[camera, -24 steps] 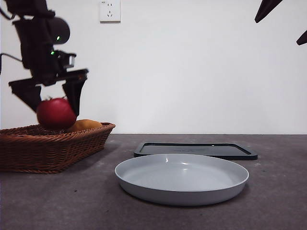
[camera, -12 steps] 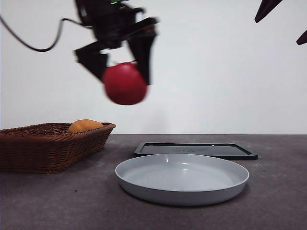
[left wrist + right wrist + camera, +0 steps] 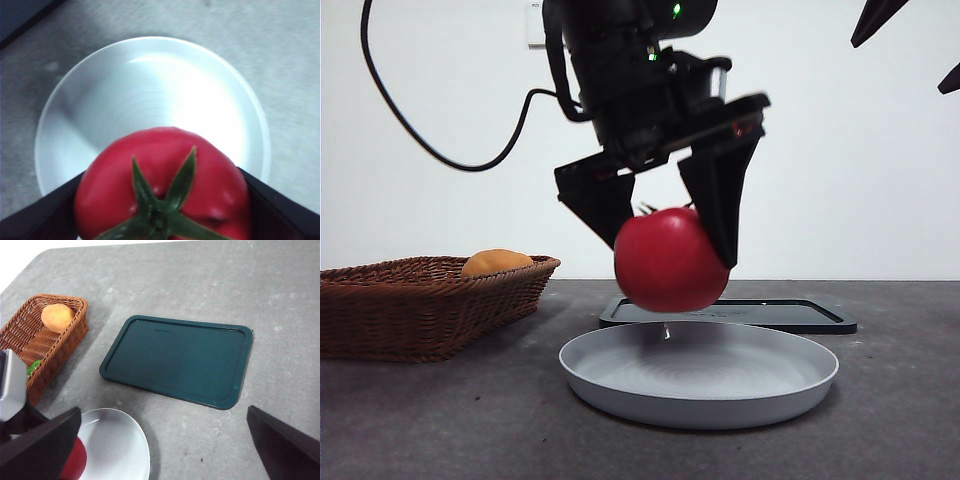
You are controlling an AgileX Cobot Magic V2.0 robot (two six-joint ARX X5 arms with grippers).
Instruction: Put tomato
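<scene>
One tomato (image 3: 666, 262) in play, held in the air between the two black fingers of the left gripper (image 3: 670, 235); fingers clamped on its flanks, one each side, so the fruit hangs free of any support below. In the front view it sits just above the grey plate (image 3: 700, 400), not touching it; a small gap shows between the underside of the fruit and the plate floor. The left wrist view looks straight down past the tomato (image 3: 165, 192) onto the plate (image 3: 75, 100), the fruit over the plate's interior rather than its rim; judged reason for this hold: carry complete, poised for lowering and release onto the plate.

Right gripper (image 3: 165, 440) waits high and apart, fingers spread wide with nothing between them; it overlooks the dark green tray (image 3: 180, 360) lying flat on the counter (image 3: 280, 300) beyond the plate. Wicker basket (image 3: 420, 310) stands well to the side, with an orange-yellow rounded item (image 3: 495, 262) inside.

Tomato appearance: bright red, glossy, round and smooth, no visible blemish; dark green star-shaped stem on top, leaves spread flat, stem uppermost, so the fruit is held upright. Judgement: firm enough skin for the side grip, but round, so it may roll a little once set down; the plate's raised rim should contain it.
</scene>
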